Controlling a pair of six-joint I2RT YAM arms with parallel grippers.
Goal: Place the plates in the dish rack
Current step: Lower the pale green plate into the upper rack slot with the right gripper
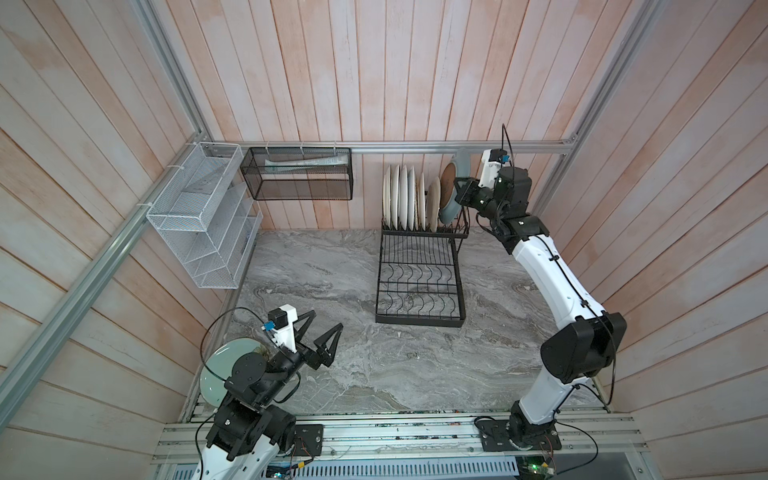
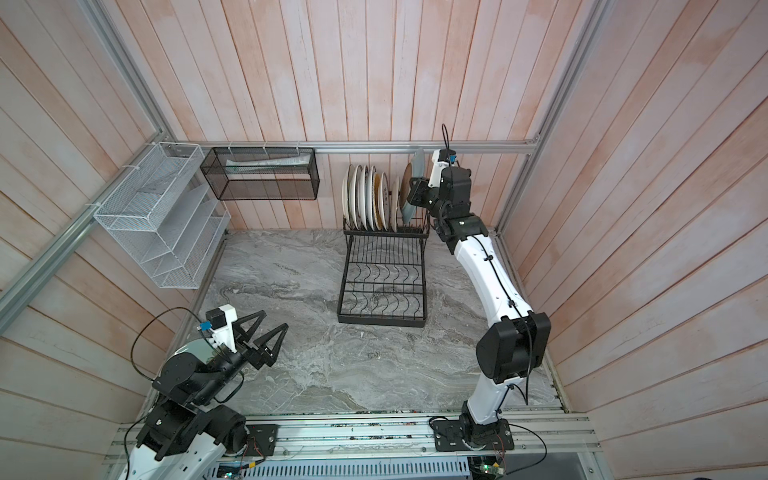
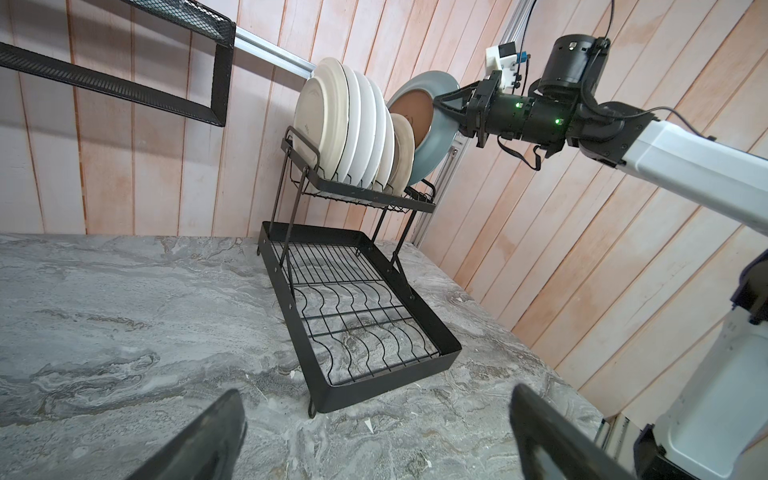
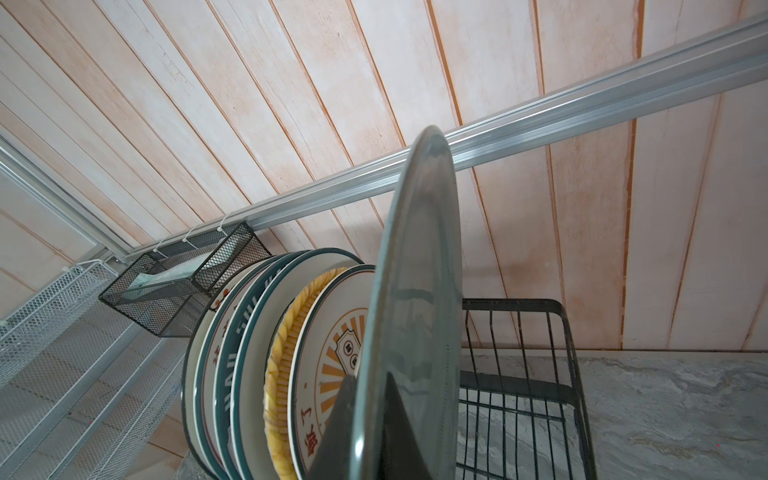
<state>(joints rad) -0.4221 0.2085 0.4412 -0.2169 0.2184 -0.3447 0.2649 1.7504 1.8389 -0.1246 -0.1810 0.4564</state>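
Right wrist view: one grey-blue plate (image 4: 415,291) on edge, its rim pinched in the right gripper (image 4: 370,440), a dark finger on each face. The plate tilts at the right-hand end of the raised tier of the dish rack (image 1: 419,321), just beside the last standing plate. Whether its lower edge rests on the wires, cannot tell.

Rack: one, black wire, two tiers, at the back of the table (image 1: 353,374), right of centre in the top left view.

Raised tier: seven standing plates (image 1: 401,199) by my count, packed close, all on edge. Going away from the held plate:
- one smaller pale plate
- one sunburst plate (image 4: 332,365), white with orange rays
- one woven yellow plate (image 4: 276,374)
- four white plates (image 4: 232,332), at least two with dark lettered rims

Off the rack: one pale green plate (image 1: 216,376), flat on the table at the near left corner, partly under the left arm (image 1: 247,370).

Left gripper (image 1: 326,319): jaws wide apart, nothing between them, above the table near that corner, well apart from the rack.

Further out: one black mesh basket (image 1: 297,174) and one white mesh organizer (image 1: 199,216), both hung left of the rack. Something pale lies in the basket.
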